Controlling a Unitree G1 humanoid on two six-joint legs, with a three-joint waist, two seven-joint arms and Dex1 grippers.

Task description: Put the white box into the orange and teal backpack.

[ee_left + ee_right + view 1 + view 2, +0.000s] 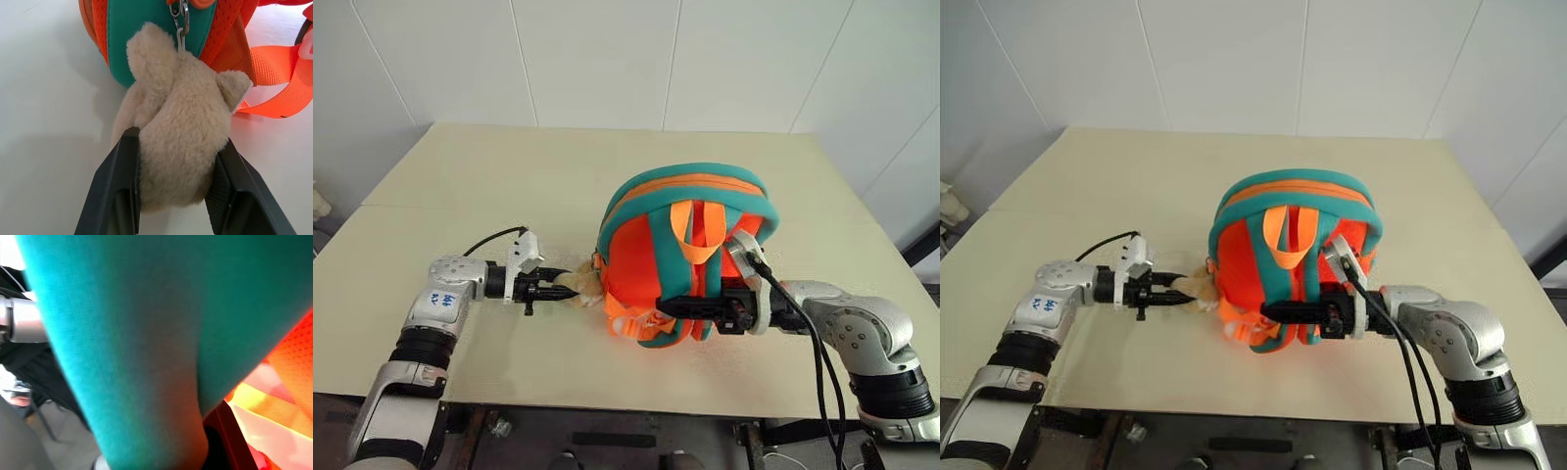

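The orange and teal backpack (690,191) stands on the table with its strap side toward me. The white box is out of view. A tan plush toy (181,137) hangs by a small metal clip from the backpack's lower left side. My left gripper (558,287) is shut on the toy, and its black fingers (117,196) press both flanks of it. My right gripper (674,305) reaches in from the right across the bottom of the backpack. It is shut on a teal strap (146,342). Orange webbing loops (628,328) lie below the straps.
The pale table (509,176) spreads wide behind and to the left of the backpack, and its front edge (607,397) runs just below my arms. A white tiled wall (607,59) stands behind the table.
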